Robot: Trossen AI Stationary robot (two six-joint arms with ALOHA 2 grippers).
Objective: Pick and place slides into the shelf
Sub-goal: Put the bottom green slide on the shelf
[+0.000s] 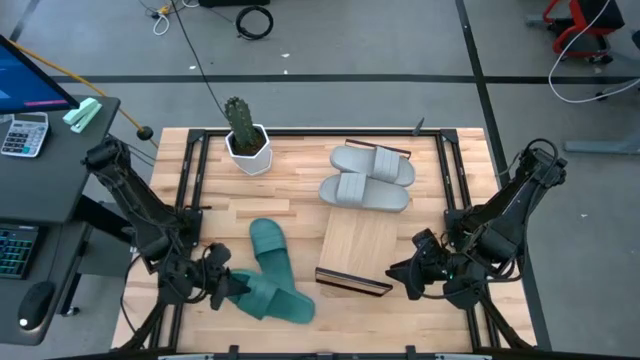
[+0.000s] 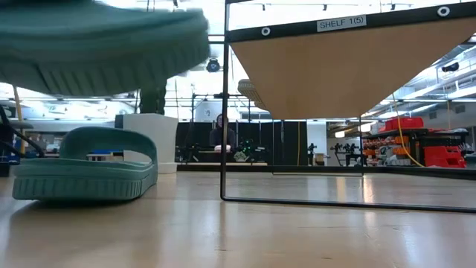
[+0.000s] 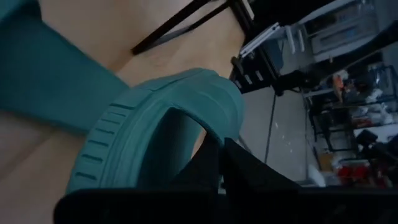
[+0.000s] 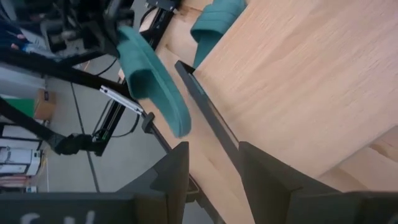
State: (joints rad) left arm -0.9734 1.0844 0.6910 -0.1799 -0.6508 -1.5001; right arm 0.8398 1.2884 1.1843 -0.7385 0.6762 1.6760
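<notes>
My left gripper pinches a green sandal raised near the table's front-left corner, while my right gripper hangs open beside the shelf.

Potted cactus at table's far edge; calculator on side desk.

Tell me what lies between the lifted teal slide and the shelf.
The left tool is shut on one teal slide, raised off the table. The other teal slide lies beside it, further back, not across the way to the shelf. Bare tabletop separates them; nothing visible blocks it.
</notes>
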